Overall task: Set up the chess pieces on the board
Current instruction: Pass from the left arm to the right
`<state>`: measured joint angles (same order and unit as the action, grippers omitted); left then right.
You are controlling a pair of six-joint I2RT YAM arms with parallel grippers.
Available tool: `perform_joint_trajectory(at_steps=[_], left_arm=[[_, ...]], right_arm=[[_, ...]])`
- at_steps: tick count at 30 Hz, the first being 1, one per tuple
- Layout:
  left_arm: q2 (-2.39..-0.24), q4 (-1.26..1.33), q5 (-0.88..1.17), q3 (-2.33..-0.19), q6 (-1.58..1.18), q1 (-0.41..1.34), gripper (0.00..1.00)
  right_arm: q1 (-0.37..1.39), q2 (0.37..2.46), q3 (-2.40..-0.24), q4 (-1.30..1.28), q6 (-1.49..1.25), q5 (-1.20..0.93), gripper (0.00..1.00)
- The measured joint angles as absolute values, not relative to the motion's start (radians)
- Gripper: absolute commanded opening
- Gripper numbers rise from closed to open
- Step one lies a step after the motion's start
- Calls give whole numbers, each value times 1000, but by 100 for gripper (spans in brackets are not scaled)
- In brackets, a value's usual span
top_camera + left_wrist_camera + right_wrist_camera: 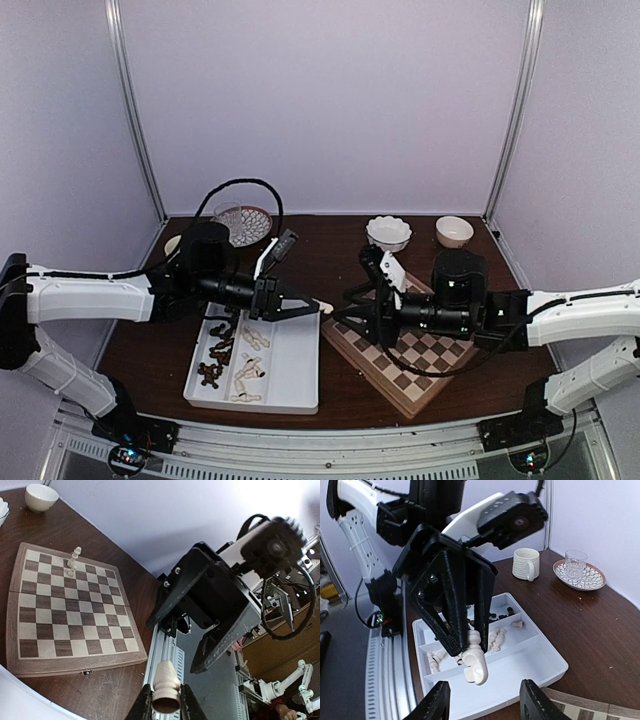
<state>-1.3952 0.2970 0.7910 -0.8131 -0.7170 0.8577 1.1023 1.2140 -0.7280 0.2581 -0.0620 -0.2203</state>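
As viewed from above, found the left claw [316, 307] closed narrow on a cream chess piece [324, 307], carried level in mid-air over the gap between the white tray [300, 395] and the chessboard [400, 385]. Confirmed from the left wrist: one end of the piece pinched between both fingers [145, 705], the other end projecting toward the right claw [347, 305]. Found the right claw half open and empty, facing the left claw from 3 o'clock, fingertips near the piece. Unable to tell whether touching.

Located the chessboard at 4 o'clock on the bench [340, 235], partly covered by the right arm. Noted from the left wrist cream chessmen [74, 562] standing upright and close together near the board's far edge, toward 12 o'clock. Exact count not determinable.

Located the tray at 7 o'clock. Recorded dark brown pieces [215, 350] lying in its left compartment and loose cream pieces [250, 365] beside them.

Logged two white bowls [389, 232] at 1 o'clock and a patterned saucer [243, 222] bearing a glass at 11 o'clock.
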Motion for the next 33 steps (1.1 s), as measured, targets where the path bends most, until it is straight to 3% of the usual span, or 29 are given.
perform_joint_trajectory(at_steps=[13, 33], left_arm=[[-1325, 441, 748, -715, -632, 857, 15], [-1323, 588, 739, -678, -650, 859, 15]], right_arm=[[1007, 1259, -710, 471, -425, -476, 46], [1007, 1346, -716, 550, -532, -598, 44]])
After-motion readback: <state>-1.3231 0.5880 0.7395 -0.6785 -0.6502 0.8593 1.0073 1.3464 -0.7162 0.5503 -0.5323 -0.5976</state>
